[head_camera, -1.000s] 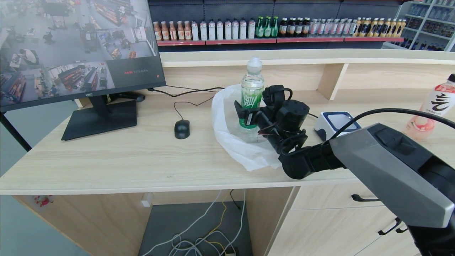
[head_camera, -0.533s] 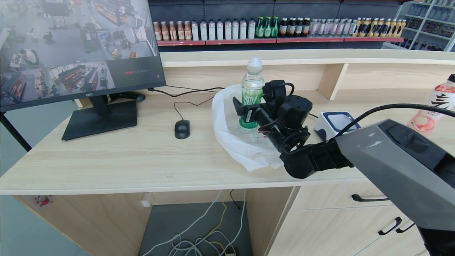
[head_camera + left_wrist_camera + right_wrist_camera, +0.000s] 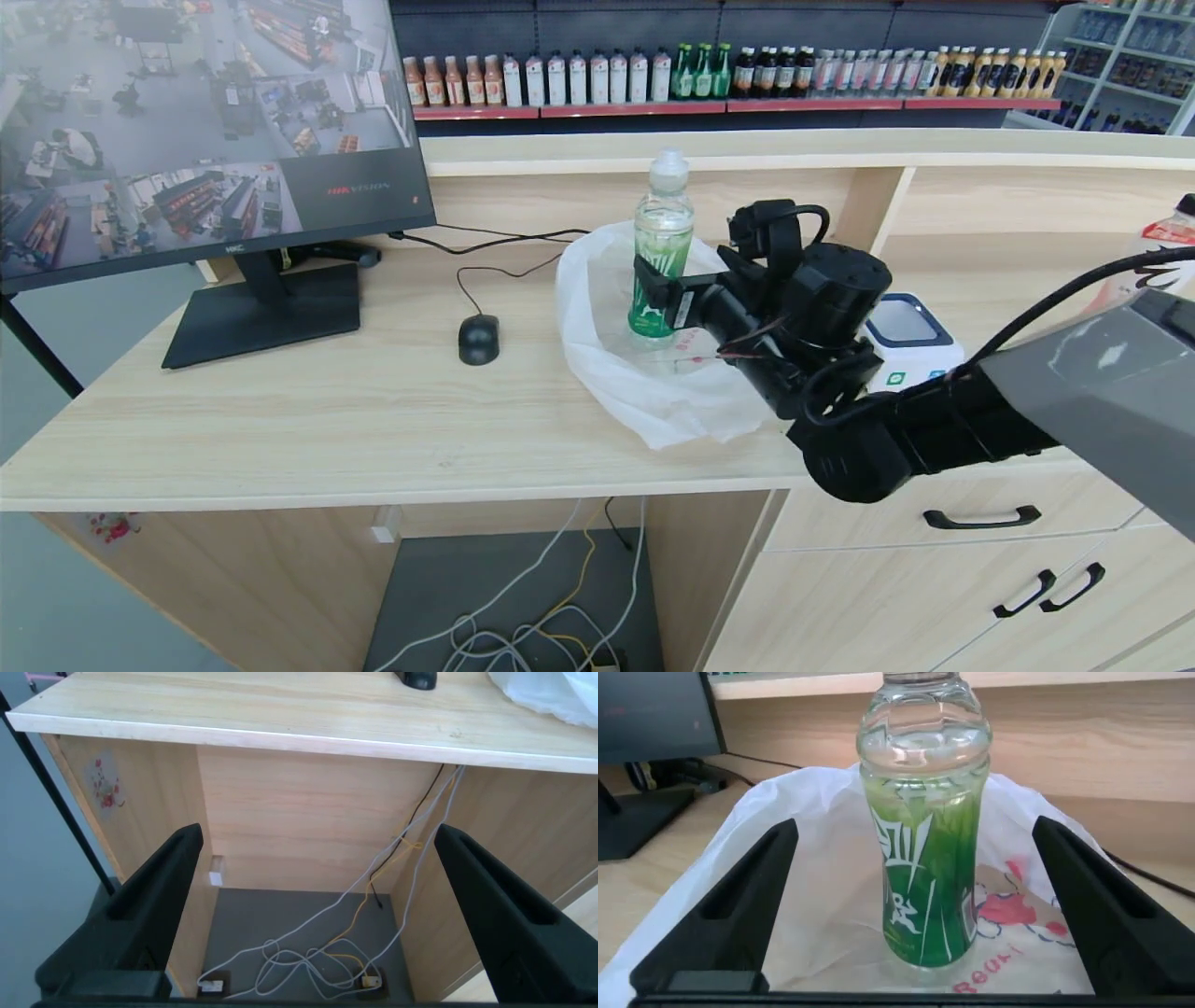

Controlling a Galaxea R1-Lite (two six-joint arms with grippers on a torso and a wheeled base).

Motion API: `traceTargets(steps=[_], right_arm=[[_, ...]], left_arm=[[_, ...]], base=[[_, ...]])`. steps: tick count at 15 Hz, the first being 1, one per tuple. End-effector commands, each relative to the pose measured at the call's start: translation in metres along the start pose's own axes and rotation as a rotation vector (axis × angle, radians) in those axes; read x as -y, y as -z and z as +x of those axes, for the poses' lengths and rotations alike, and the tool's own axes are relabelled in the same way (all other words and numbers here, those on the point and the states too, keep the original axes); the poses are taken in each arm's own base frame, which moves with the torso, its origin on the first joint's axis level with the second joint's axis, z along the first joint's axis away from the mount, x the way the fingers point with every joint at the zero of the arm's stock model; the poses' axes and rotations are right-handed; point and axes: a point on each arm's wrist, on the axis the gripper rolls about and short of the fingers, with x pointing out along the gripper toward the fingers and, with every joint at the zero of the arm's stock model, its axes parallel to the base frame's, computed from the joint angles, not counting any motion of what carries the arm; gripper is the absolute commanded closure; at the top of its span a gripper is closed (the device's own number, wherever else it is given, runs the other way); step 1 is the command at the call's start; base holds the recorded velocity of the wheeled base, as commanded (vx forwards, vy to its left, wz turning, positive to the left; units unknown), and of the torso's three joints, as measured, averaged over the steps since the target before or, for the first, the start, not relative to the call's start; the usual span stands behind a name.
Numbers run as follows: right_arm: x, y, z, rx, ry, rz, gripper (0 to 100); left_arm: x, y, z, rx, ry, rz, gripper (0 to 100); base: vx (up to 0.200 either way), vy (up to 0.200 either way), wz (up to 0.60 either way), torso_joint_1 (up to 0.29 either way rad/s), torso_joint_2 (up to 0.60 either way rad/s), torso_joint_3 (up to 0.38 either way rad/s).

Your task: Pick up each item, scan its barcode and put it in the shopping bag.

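Black fingers spread wide, the right gripper (image 3: 665,291) hung low over the wooden counter (image 3: 280,420), its jaws gaping and holding nothing. In the right wrist view the 2 fingers (image 3: 747,905) stood well apart on either side of the green bottle (image 3: 922,849), with a clear gap to each.

The green bottle (image 3: 662,247) stood upright, cap on, just ahead of the fingertips. It rested on the white shopping bag (image 3: 607,364), which lay spread and crumpled on the counter, its plastic rising behind the bottle.

Just beside the right arm, on the side away from the bag, sat the white barcode scanner (image 3: 910,329). A pink-labelled bottle (image 3: 1174,229) stood at the far right edge of the counter.

Left of the bag lay a black mouse (image 3: 478,339), and farther left a monitor (image 3: 187,121).

The left gripper (image 3: 318,840) was also wide open and empty, low in front of the counter's edge, facing the hollow under it where loose cables (image 3: 327,943) lay.
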Motion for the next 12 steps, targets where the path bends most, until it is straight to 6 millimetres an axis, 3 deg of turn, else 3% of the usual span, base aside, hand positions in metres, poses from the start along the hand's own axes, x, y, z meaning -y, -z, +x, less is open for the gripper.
traceTargets(steps=[1, 5, 8, 10, 12], right_arm=[[-0.008, -0.024, -0.042, 0.025, 0.006, 0.021, 0], [-0.014, -0.024, -0.102, 0.024, -0.036, 0.037, 0], [-0.018, -0.026, -0.134, 0.028, -0.078, 0.045, 0], [-0.01, -0.028, -0.162, -0.019, -0.085, 0.033, 0], [-0.005, -0.033, -0.176, -0.027, -0.087, 0.028, 0]], left_arm=[[0.0, 0.0, 0.0, 0.0, -0.001, 0.0, 0], [0.0, 0.0, 0.0, 0.0, -0.001, 0.0, 0], [0.0, 0.0, 0.0, 0.0, -0.001, 0.0, 0], [0.0, 0.0, 0.0, 0.0, -0.001, 0.0, 0], [0.0, 0.0, 0.0, 0.0, -0.001, 0.0, 0]], base=[[0.0, 0.0, 0.0, 0.0, 0.0, 0.0], [0.0, 0.0, 0.0, 0.0, 0.0, 0.0], [0.0, 0.0, 0.0, 0.0, 0.0, 0.0], [0.0, 0.0, 0.0, 0.0, 0.0, 0.0], [0.0, 0.0, 0.0, 0.0, 0.0, 0.0]])
